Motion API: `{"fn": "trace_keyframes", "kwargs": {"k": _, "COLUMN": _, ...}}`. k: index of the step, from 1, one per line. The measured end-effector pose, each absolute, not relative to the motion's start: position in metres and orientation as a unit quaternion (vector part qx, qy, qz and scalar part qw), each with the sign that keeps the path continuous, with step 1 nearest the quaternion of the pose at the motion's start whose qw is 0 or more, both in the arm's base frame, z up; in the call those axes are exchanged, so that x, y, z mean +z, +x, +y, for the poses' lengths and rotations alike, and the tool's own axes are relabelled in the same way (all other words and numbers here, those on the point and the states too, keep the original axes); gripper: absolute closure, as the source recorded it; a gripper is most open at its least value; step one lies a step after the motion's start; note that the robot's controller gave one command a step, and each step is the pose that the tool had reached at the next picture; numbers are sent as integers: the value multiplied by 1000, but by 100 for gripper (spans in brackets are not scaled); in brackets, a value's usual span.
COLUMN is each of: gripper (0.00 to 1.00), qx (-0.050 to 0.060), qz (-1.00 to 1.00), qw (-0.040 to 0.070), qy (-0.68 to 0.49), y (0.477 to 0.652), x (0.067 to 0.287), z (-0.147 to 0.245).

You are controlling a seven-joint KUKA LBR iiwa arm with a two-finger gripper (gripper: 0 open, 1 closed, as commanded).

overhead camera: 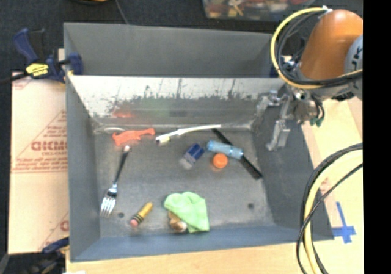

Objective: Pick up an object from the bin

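My gripper (276, 138) hangs over the right side of the bin, above the sloping right wall, open with nothing between its fingers. Nearest to it, down and to the left, a black stick (247, 163) lies slantwise on the floor. A light blue brush-like piece (225, 149) crosses that stick. An orange ball (219, 161) rests just under the blue piece. A small blue and grey block (193, 154) lies a little further left.
A white toothbrush (186, 132) and an orange plastic piece (133, 137) lie along the back of the floor. A fork (113, 188) is at the left. At the front lie a yellow marker (140, 213) and a green cloth (189, 209) with a brown lump (177, 224).
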State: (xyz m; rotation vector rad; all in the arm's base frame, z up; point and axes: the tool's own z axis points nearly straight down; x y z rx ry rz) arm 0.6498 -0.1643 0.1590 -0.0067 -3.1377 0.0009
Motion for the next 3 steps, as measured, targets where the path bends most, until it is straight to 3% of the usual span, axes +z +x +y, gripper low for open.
{"fn": "trace_keyframes", "kwargs": {"k": 1, "gripper": 0, "qx": 1, "qz": -1000, "qw": -2, "qy": 0, "y": 652, "x": 165, "z": -164}}
{"fn": "trace_keyframes", "kwargs": {"k": 2, "gripper": 0, "qx": 1, "qz": -1000, "qw": -3, "qy": -6, "y": 649, "x": 71, "z": -77}}
{"fn": "trace_keyframes", "kwargs": {"k": 3, "gripper": 0, "qx": 4, "qz": -1000, "qw": -10, "qy": 7, "y": 649, "x": 130, "z": -64}}
